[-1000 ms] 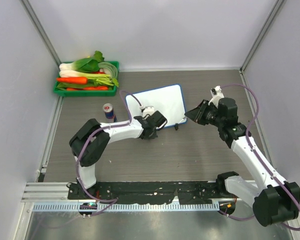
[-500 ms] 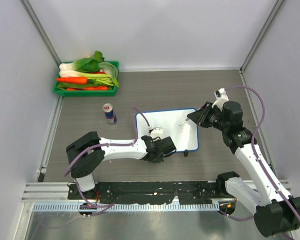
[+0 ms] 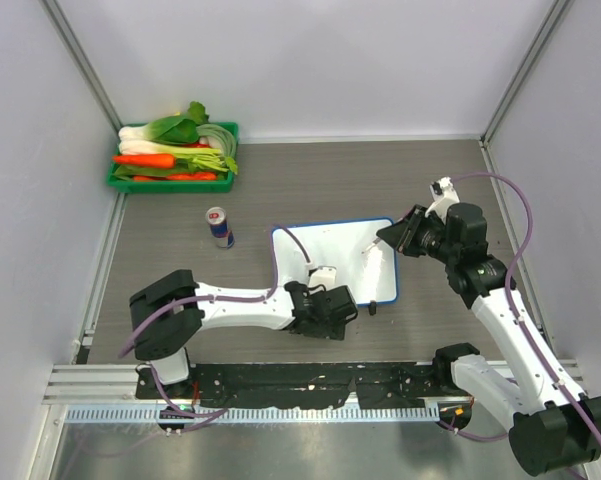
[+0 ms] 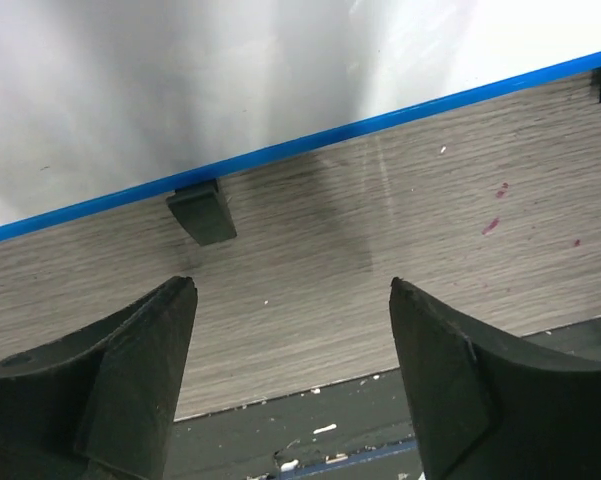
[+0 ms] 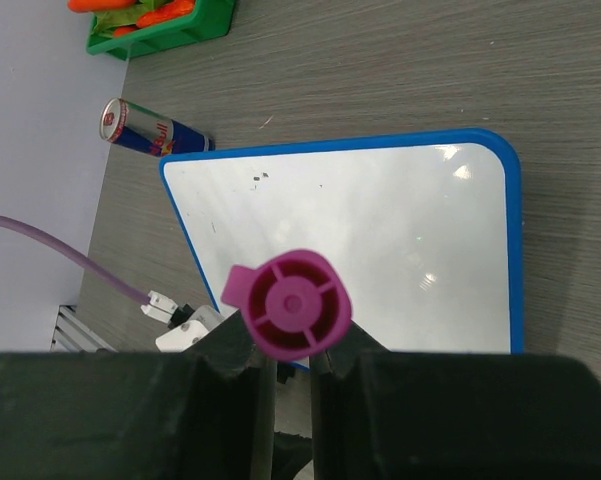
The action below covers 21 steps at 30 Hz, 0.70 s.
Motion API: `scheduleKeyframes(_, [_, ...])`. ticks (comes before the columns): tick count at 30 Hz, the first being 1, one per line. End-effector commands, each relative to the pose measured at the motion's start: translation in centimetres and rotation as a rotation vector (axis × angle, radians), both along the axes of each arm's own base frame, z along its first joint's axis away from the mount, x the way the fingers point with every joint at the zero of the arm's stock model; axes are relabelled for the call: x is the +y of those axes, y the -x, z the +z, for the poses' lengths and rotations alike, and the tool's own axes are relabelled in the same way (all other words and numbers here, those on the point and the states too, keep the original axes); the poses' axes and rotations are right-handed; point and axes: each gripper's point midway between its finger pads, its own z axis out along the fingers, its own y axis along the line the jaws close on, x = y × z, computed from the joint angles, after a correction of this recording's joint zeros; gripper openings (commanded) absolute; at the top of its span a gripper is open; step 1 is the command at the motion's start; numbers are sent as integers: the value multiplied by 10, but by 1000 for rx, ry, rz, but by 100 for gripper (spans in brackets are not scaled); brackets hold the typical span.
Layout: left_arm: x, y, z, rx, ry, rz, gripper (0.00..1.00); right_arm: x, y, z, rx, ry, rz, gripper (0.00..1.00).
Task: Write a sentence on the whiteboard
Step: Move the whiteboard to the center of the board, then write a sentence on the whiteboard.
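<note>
Top external view — whiteboard (image 3: 335, 262) lies flat on the table (image 3: 460, 180), mid-field, between the two arms. Left gripper (image 3: 332, 312) sits low at the board's near edge. Right gripper (image 3: 395, 238) hangs over the board's right part, a marker (image 3: 373, 243) slanting down from it. Whether the tip touches the surface cannot be told. Energy-drink can (image 3: 218, 227) stands near the far left corner, apart from the board; green vegetable tray (image 3: 175, 160) is well away.

Left wrist view — left gripper (image 4: 290, 295) has its jaws spread with nothing between them. The blue rim of the whiteboard (image 4: 280, 90) and one black foot (image 4: 202, 212) lie just ahead, untouched.
Risk: with the board unheld, pen pressure may slide it on its small feet, dragging strokes askew or nudging it toward the can.

Right wrist view — right gripper (image 5: 290, 365) is pinched on the marker (image 5: 290, 305), whose magenta end faces the lens. Whiteboard (image 5: 380, 230) shows bare white with no writing, only faint specks; the can (image 5: 145, 125) lies off its corner.
Risk: the narrow pinch may let the marker pivot or slip under load. Pressing too steeply could also tip the board on its feet.
</note>
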Motion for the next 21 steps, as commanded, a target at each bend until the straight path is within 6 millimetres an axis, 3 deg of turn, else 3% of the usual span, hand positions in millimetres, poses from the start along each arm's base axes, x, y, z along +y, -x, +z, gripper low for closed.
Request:
scheduleKeyframes(1, [-6, -17, 49, -111, 59, -37, 86, -4, -6, 33, -96, 15, -9, 1])
scheduleKeyframes(3, [0, -24, 60, -148, 52, -29, 90, -4, -6, 33, -94, 19, -6, 1])
scheduleKeyframes(7, [9, -32, 63, -148, 56, 1, 84, -4, -7, 31, -90, 23, -6, 1])
scheduleKeyframes(14, [0, -43, 43, -90, 132, 8, 79, -2, -8, 31, -83, 23, 1, 1])
scheduleKeyframes(21, [-17, -36, 15, -19, 137, -25, 75, -4, -8, 33, -88, 28, -3, 1])
